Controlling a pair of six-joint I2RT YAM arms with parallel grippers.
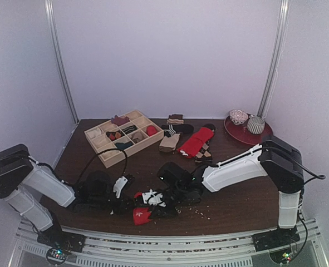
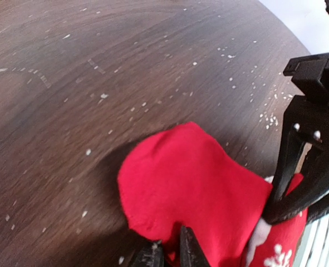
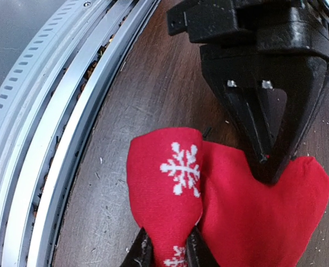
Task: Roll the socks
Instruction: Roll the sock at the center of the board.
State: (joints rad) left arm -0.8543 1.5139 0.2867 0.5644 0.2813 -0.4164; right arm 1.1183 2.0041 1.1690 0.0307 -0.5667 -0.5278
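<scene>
Both grippers meet at the table's front edge on a red sock [image 1: 142, 215] with white snowflakes. My left gripper [image 2: 170, 257] is shut on the plain red edge of the sock [image 2: 192, 189]. My right gripper [image 3: 165, 255] is shut on the snowflake part [image 3: 170, 183]. The right gripper's fingers [image 2: 289, 183] show in the left wrist view, and the left gripper's fingers [image 3: 264, 139] press on the plain red fabric [image 3: 259, 217]. A cream sock with a brown band [image 1: 170, 142] and a red sock with a striped end [image 1: 196, 142] lie at the back, away from both grippers.
A wooden divided box [image 1: 123, 137] holding rolled socks stands at the back left. A dark striped sock [image 1: 174, 120] lies behind the cream one. A red plate [image 1: 248, 132] with two bowls sits back right. The metal rail [image 3: 53, 139] runs along the table's front edge.
</scene>
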